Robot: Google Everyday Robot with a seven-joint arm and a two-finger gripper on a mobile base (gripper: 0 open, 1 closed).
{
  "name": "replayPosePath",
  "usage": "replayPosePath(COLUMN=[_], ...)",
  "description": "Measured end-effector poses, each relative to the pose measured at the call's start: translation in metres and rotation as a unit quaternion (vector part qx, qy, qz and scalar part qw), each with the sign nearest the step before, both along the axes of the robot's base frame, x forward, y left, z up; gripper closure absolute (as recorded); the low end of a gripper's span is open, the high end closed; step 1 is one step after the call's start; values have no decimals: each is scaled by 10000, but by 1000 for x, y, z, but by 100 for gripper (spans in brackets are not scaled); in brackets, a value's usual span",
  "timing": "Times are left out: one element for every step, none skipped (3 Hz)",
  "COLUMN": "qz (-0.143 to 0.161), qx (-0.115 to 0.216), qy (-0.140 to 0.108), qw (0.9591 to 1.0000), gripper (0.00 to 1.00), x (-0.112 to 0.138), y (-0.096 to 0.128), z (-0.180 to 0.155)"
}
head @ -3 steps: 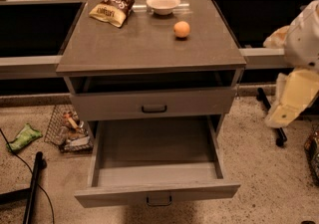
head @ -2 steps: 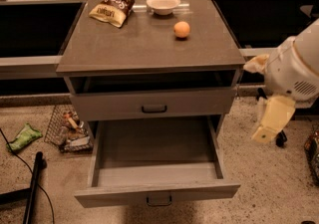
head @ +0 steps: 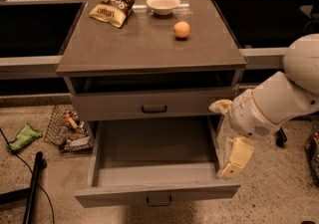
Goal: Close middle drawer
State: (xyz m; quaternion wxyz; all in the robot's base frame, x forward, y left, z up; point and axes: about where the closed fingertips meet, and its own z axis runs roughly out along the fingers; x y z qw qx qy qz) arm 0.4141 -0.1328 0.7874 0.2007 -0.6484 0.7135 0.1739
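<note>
The middle drawer (head: 154, 170) is a wide, shallow grey drawer pulled far out of the cabinet, empty inside. Its small dark pull handle (head: 159, 200) sits at the centre of the front, near the bottom edge of the view. My gripper (head: 235, 161) hangs down from the white arm (head: 279, 101) on the right. It is right beside the drawer's right front corner, about level with the right side wall. I cannot tell whether it touches the drawer.
Above the open drawer is a shut grey drawer (head: 154, 109) with a dark handle. The cabinet top (head: 149, 44) carries a chip bag (head: 113, 4), a white bowl (head: 163, 4) and an orange (head: 181, 29). A wire basket (head: 67, 128), a green packet (head: 24, 137) and a black pole (head: 32, 188) are on the floor to the left.
The arm has swung left and down from the cabinet's right side. The gripper is now at the open drawer's right front corner. The drawer has not moved.
</note>
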Motion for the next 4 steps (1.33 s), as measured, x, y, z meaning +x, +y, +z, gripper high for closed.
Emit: replayPosePath(qz=[2,154,493,815], qx=[0,-30,-17,-16], qy=[0,19,45,4], qw=[10000,9999,9988,9967], gripper=[0,0,0,0], x=[0,0,-4,-13], y=[0,5,15,27], z=[0,-12,-52,-96])
